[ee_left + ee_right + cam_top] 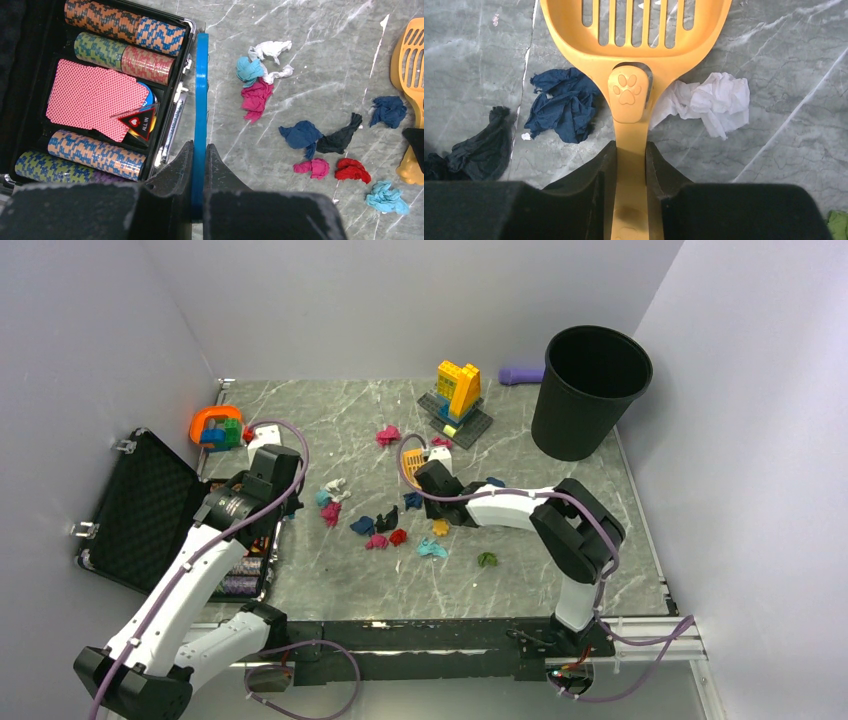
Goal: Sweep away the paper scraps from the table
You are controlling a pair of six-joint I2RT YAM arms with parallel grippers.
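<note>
Small crumpled paper scraps (385, 530) lie scattered mid-table (320, 420): magenta (256, 95), dark blue (301, 134), red (352, 170) and teal (386, 196) in the left wrist view. My left gripper (200, 145) is shut on a thin blue brush (201, 75) that reaches along the case's edge, left of the scraps. My right gripper (631, 144) is part open around the handle of an orange slotted scoop (626, 95), which rests on the table. A dark blue scrap (561, 107) lies left of the scoop's neck and a white one (719, 102) lies right of it. From above, the right gripper (425, 472) sits just behind the scrap cluster.
A black bin (590, 390) stands at the back right with a purple object (520, 374) beside it. A yellow brick build (457, 395) is at the back centre, an orange-blue toy (217, 428) at the back left. An open black case (150, 510) holds poker chips (105, 25) and cards (90, 95).
</note>
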